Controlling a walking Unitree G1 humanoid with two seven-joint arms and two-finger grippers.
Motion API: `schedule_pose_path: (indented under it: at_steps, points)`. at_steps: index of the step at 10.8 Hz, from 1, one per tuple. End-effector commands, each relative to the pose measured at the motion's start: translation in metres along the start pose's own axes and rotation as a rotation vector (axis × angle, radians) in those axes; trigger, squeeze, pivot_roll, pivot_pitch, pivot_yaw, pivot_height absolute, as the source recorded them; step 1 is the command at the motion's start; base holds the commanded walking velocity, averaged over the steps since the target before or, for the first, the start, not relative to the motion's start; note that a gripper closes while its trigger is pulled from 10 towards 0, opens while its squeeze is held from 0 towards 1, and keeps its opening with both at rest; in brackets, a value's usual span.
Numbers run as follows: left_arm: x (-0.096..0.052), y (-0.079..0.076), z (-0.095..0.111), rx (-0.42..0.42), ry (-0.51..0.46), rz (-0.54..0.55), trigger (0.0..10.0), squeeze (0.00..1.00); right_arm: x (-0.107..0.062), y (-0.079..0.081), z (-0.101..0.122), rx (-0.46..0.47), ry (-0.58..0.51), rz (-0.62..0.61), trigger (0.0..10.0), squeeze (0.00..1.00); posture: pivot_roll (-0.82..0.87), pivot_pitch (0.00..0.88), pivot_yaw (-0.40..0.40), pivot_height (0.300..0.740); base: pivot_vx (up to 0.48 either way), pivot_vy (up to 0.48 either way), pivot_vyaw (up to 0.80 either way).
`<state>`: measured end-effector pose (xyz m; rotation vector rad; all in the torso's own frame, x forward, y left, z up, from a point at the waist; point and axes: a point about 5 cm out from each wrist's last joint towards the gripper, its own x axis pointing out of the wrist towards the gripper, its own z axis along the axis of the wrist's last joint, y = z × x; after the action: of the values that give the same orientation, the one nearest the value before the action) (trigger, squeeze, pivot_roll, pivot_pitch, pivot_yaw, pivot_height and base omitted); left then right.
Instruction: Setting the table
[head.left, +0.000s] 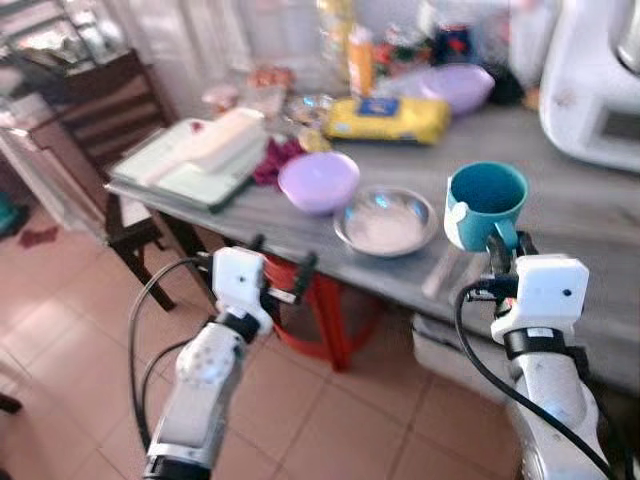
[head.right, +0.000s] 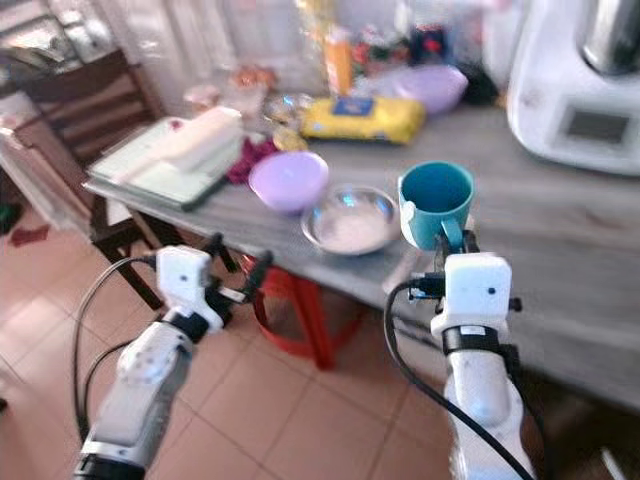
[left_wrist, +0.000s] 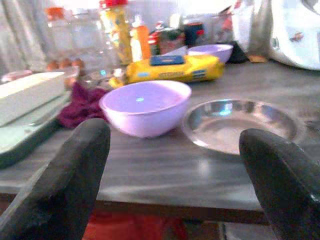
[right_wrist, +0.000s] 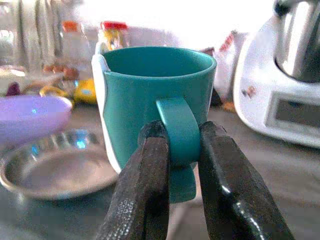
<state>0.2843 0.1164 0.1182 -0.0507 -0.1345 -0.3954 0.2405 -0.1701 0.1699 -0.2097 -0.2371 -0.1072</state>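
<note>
A teal mug (head.left: 486, 205) hangs upright just above the grey table's (head.left: 560, 215) front edge, held by its handle (right_wrist: 178, 131). My right gripper (right_wrist: 175, 145) is shut on that handle. To the mug's left lie a shallow steel plate (head.left: 386, 221) and a lilac bowl (head.left: 318, 181). My left gripper (head.left: 280, 268) is open, in front of and above the table edge, facing the lilac bowl (left_wrist: 145, 106) and steel plate (left_wrist: 239, 125).
A white kitchen appliance (head.left: 592, 80) stands at the back right. A yellow packet (head.left: 388, 119), a second lilac bowl (head.left: 455, 86), bottles, a green tray with a white box (head.left: 200, 150) and a maroon cloth (head.left: 275, 158) crowd the back. A dark chair (head.left: 110, 130) and red stool (head.left: 325, 305) stand by the table.
</note>
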Motion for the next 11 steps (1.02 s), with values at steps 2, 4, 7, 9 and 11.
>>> schedule_pose_path:
  at_steps: [2,4,7,9,11]
  points:
    - [-0.002,0.007,0.0,0.013,0.012,0.015,10.0,0.0,0.0,0.005,0.009,0.019,-0.037,0.017,10.0,0.0,-0.14,0.062,0.144,0.74,0.306,0.0,-0.8]
    - [-0.003,0.007,-0.002,0.013,0.02,0.016,10.0,0.0,0.0,0.006,0.008,0.022,-0.032,0.022,10.0,0.0,-0.14,0.064,0.143,0.74,0.302,0.0,0.0]
    - [-0.006,0.008,-0.003,0.011,0.027,0.032,10.0,0.0,0.0,0.01,0.007,0.022,-0.032,0.042,10.0,0.0,-0.13,0.067,0.14,0.74,0.096,0.0,0.0]
    - [-0.009,0.011,-0.004,0.012,0.033,0.044,10.0,0.0,0.001,0.011,0.008,0.022,-0.035,0.062,10.0,0.0,-0.13,0.072,0.136,0.74,0.0,0.0,0.0]
    - [-0.02,0.013,-0.006,0.027,0.054,0.007,10.0,0.0,0.007,0.007,0.008,0.01,-0.038,0.076,10.0,0.0,-0.12,0.09,0.128,0.74,0.0,0.0,0.0]
